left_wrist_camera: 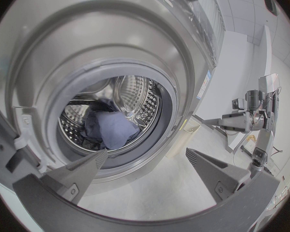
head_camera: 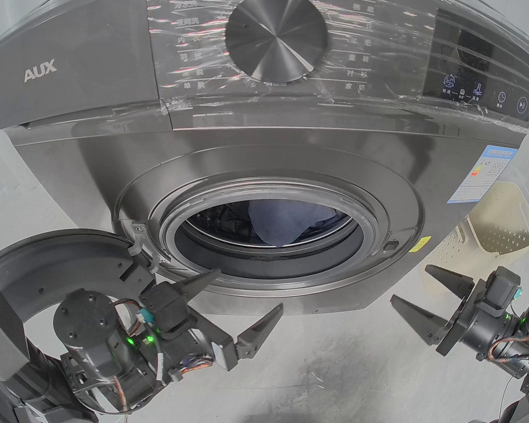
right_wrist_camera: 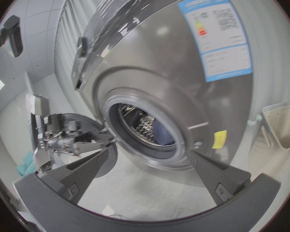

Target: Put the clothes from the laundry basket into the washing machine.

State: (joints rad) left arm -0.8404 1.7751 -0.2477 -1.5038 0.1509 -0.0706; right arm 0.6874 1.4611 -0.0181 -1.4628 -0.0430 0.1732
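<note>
The grey washing machine [head_camera: 264, 148] stands before me with its round door [head_camera: 47, 277] swung out to the left. Blue and dark clothes [head_camera: 288, 221] lie in the drum [left_wrist_camera: 135, 94]; the blue cloth [left_wrist_camera: 111, 128] sits on top. The cream laundry basket [head_camera: 502, 221] stands on the floor right of the machine, also in the right wrist view as the basket [right_wrist_camera: 280, 124]. My left gripper [head_camera: 247, 295] is open and empty, just below the drum opening. My right gripper [head_camera: 420, 292] is open and empty, low beside the basket.
Grey floor [head_camera: 335, 365] stretches in front of the machine. The open door takes up the space at the lower left. A white wall [left_wrist_camera: 235, 68] rises behind the machine on the right.
</note>
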